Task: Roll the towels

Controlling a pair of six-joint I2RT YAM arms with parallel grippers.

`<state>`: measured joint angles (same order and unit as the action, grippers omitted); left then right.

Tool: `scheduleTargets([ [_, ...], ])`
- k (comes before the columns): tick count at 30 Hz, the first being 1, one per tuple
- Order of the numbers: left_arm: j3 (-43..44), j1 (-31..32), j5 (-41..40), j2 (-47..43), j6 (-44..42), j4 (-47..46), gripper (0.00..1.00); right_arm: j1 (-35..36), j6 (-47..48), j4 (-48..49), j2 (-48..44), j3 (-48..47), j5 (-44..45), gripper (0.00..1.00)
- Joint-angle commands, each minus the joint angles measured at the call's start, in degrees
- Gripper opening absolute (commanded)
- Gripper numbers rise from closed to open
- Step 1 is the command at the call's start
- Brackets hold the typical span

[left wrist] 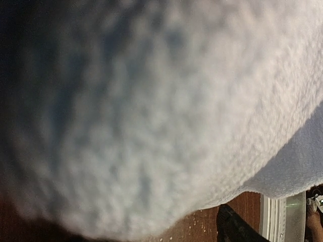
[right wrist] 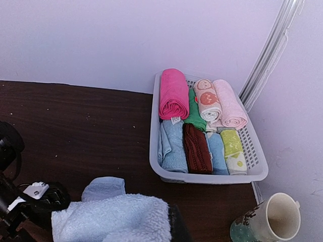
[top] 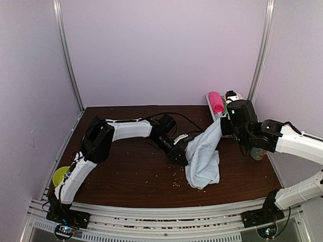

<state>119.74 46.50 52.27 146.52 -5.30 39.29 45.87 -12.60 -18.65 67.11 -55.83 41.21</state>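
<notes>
The dark wooden table point(top: 126, 171) takes up a good part of what I can see from here. The pale blue towel point(top: 204, 156) is on it, toward three o'clock from the middle. It isn't lying flat. Its top corner is lifted at roughly one o'clock, and the rest sags down into a loose heap on the wood. My guess is it's being held up so it can hang open and be spread out before any rolling starts.

Off in the table's two o'clock corner sits a white basket point(right wrist: 202, 177) packed with small rolls. The pink towel point(right wrist: 172, 95) lies at the basket's eleven o'clock end, already rolled, so the blue one looks like the job left.

The right gripper point(top: 222, 126) is clenched on the raised corner of the blue towel and carries its weight. The left gripper point(top: 180, 154) is pressed against the cloth's nine o'clock edge, probably after a second corner. Its own camera shows only blurred terry, so I can't tell whether it has bitten or stands apart.

A mug point(right wrist: 275, 222) stands near the basket's five o'clock corner.
</notes>
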Motion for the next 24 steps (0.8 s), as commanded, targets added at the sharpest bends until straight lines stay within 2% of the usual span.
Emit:
scheduleTargets([
  [1, 0.52, 1.3, 1.01, 3.13, -2.67, 2.26, 0.68, -0.16, 0.2, 0.79, -0.73, 0.6, 1.09, 0.0],
  [13, 1.76, 2.26, 1.91, 5.26, -2.81, 3.87, 0.6, -0.2, 0.65, 1.59, -0.93, 0.63, 1.2, 0.0],
  [19, 1.6, 2.28, 3.23, 5.95, -1.53, 3.87, 0.52, -0.33, 1.09, 1.56, -1.02, 0.33, 1.36, 0.0],
  [24, 1.4, 2.37, 3.17, 6.57, 0.03, 3.88, 0.4, -0.4, 1.17, 1.6, -1.37, 0.29, 1.5, 0.0],
])
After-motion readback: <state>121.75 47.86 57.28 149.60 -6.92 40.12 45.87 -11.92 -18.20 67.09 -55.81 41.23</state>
